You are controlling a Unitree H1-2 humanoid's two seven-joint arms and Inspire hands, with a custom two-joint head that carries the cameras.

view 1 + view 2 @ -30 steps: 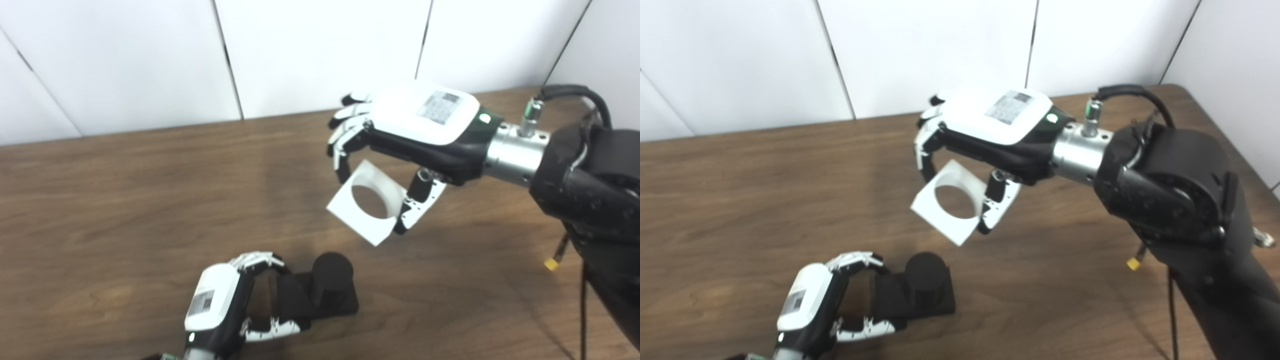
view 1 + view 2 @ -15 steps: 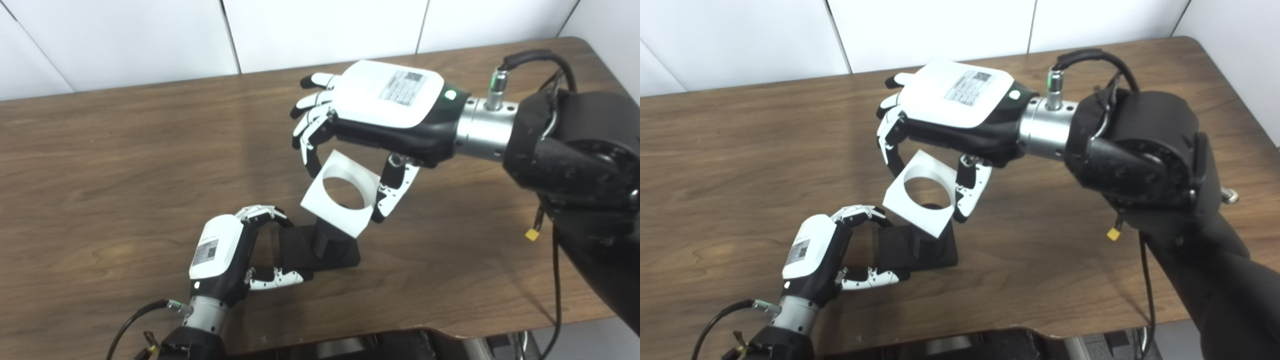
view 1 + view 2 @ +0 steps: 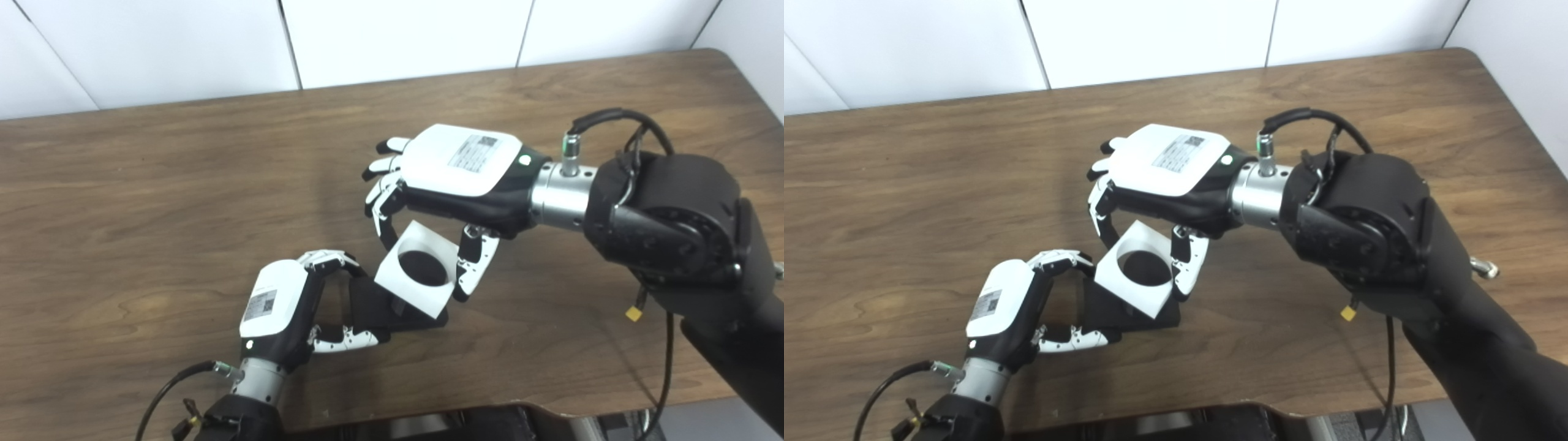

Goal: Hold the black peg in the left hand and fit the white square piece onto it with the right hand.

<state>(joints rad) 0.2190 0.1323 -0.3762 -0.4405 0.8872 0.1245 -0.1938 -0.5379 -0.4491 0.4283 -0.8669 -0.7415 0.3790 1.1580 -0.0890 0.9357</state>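
Left eye view: right hand (image 3: 453, 184) clamping tilted white square piece (image 3: 416, 270) (hole up) over black peg (image 3: 421, 277)

The white square piece (image 3: 416, 269) hides most of the black peg (image 3: 421, 277), showing only its top.

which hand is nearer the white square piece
Right. The right hand grips the white square piece from above; the left hand holds the black peg's base beside it.
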